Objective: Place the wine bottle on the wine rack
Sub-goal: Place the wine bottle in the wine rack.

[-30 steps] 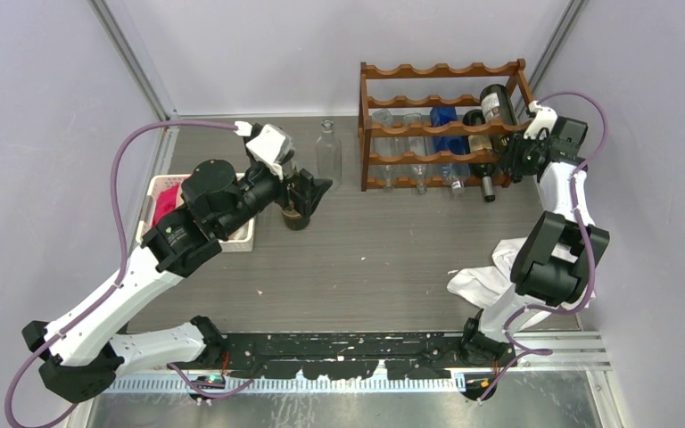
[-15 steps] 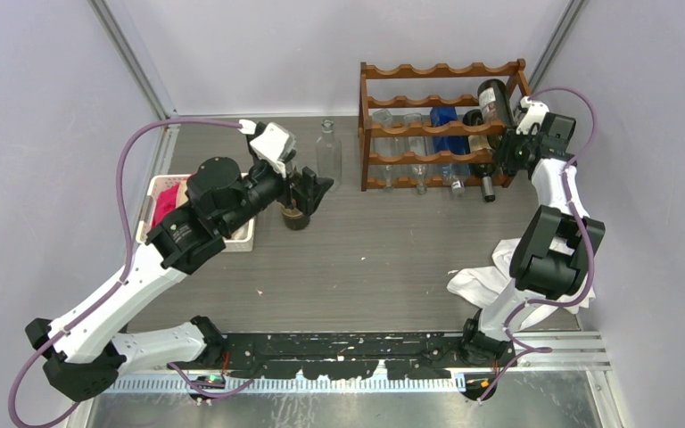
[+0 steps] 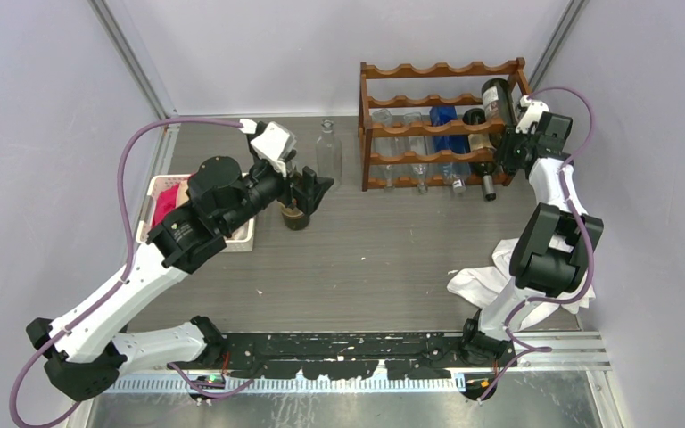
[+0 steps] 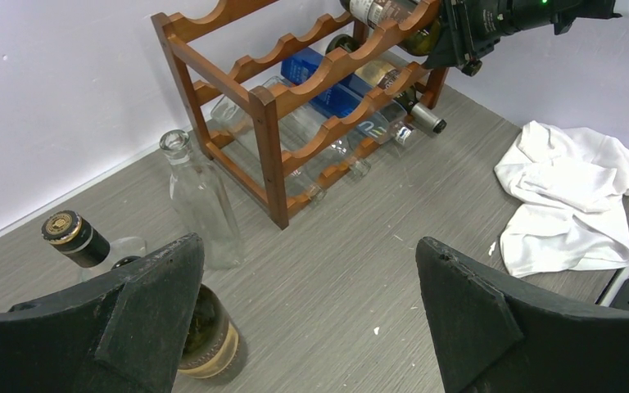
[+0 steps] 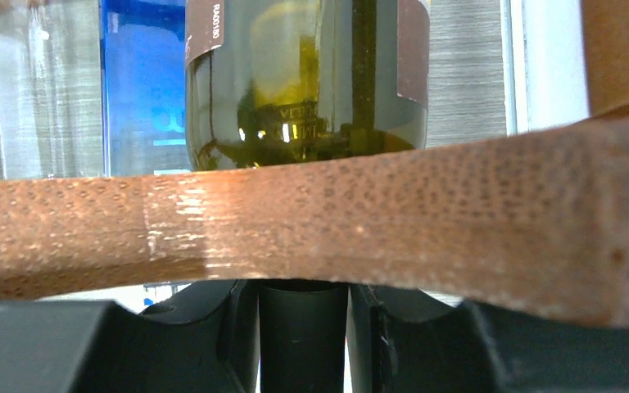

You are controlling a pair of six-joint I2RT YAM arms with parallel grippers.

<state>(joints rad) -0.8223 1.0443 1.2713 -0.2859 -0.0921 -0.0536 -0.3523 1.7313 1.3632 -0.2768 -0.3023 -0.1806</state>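
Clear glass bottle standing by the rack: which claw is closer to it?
Left. The left claw hangs open on the near side of the clear glass bottle. The right claw is across the wine rack, gripping a wine bottle by its neck.

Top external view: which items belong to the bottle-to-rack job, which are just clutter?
Job: reddish-brown wooden wine rack; dark green glass wine bottle, neck in the right gripper.
Lying about: crumpled white cloth; upright clear glass bottle; white plastic basket; upright dark bottle by the open left gripper, maybe next.
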